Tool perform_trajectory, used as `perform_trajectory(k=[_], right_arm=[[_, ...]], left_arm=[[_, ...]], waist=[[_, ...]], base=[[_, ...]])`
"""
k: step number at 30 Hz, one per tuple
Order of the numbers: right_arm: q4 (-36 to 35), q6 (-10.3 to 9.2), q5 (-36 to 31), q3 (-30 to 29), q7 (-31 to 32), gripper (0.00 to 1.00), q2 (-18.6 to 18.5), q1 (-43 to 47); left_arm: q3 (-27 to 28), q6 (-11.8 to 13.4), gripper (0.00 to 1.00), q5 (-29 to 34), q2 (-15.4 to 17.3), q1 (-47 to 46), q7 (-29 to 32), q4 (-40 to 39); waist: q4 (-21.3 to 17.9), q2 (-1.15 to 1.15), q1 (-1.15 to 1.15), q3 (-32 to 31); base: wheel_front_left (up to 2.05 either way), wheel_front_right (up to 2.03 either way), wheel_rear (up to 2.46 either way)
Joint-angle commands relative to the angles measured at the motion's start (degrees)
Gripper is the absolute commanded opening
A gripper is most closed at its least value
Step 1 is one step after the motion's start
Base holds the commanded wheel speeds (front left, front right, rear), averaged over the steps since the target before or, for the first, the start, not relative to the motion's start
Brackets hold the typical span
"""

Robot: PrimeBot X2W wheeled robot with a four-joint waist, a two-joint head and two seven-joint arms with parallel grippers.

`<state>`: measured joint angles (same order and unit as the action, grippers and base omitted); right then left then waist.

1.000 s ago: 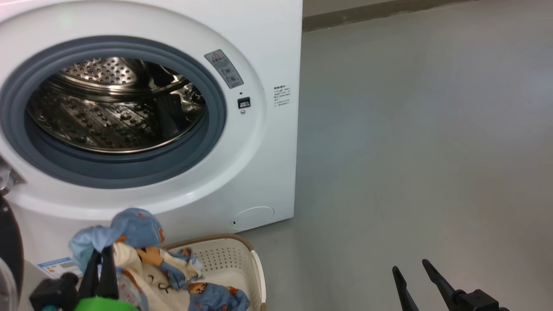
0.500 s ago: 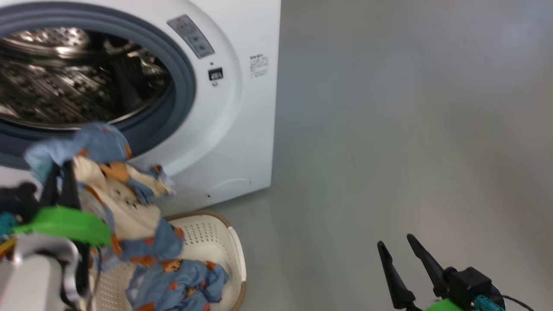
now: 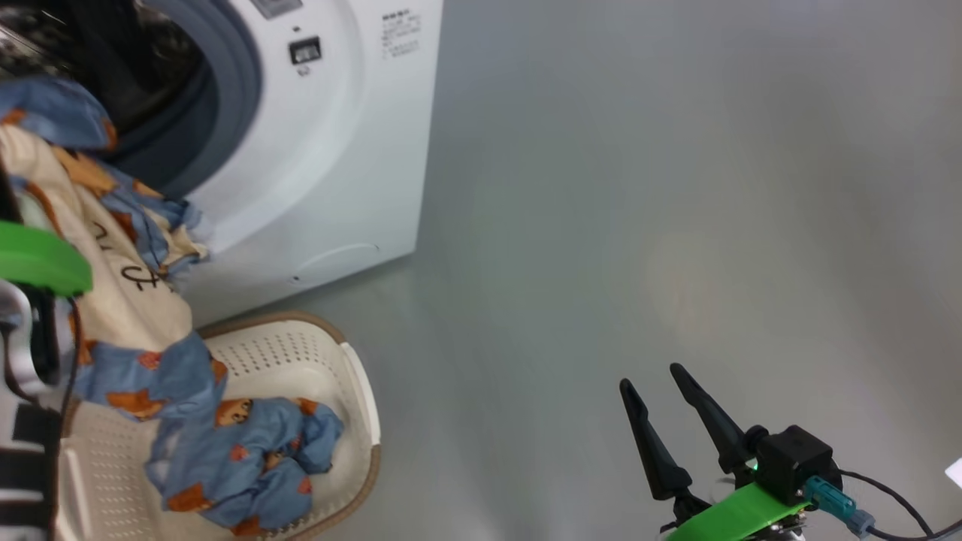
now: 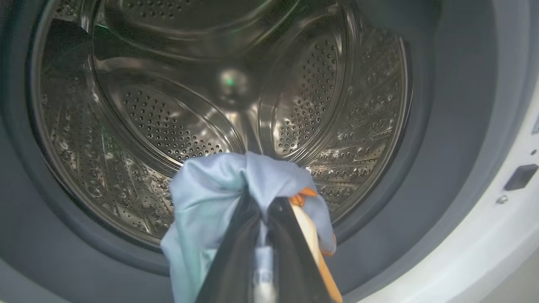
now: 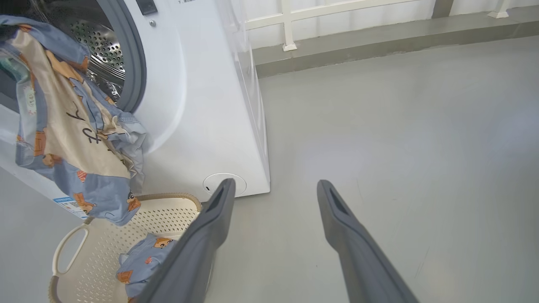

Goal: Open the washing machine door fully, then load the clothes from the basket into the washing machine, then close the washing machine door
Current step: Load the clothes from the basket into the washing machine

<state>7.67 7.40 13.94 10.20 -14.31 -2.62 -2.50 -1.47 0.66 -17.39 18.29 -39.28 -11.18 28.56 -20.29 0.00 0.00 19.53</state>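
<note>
Left of the head view, the garment (image 3: 120,300) hangs over the basket (image 3: 362,406) at the washing machine (image 3: 338,150); right tool (image 3: 648,376) wide, empty. Left wrist: left tool (image 4: 263,202) pinches it facing the drum (image 4: 168,126); push deep before releasing. Right wrist: hem (image 5: 109,214) seems clear.

Head: high, looking down. Left wrist: close, facing into washing machine (image 4: 168,126). Right wrist: low, shares basket (image 5: 105,240) with head.

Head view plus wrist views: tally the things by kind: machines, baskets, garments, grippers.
Washing machine: 1
Basket: 1
Garments: 2 (lifted garment, garment in the basket)
Grippers: 2 (left gripper, right gripper)
Total: 6
</note>
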Motion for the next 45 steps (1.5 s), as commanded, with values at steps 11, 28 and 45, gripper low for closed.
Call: perform_trajectory(k=[11, 28, 45], right_arm=[[-1.66, 0.09, 2.44, 3.44, -0.69, 1.00, -0.26, -2.26], [-3.02, 0.09, 2.68, 7.11, -0.69, 1.00, -0.26, -4.72], [-3.63, 0.09, 3.20, 10.44, -0.69, 1.00, -0.26, -4.70]], left_arm=[[-0.03, 0.44, 0.00, 2.38, 4.19, -10.04, -1.67, 5.87], [-1.19, -0.01, 0.00, 4.46, 10.88, -25.51, 0.57, 12.00], [-3.87, 0.50, 0.00, 7.02, 14.45, -42.15, 1.04, 20.09]], waist=[[-4.08, 0.00, 0.00, 6.40], [-6.39, 0.00, 0.00, 15.81], [-7.82, 0.00, 0.00, 21.97]], base=[[0.00, 0.00, 0.00], [0.00, 0.00, 0.00], [0.00, 0.00, 0.00]])
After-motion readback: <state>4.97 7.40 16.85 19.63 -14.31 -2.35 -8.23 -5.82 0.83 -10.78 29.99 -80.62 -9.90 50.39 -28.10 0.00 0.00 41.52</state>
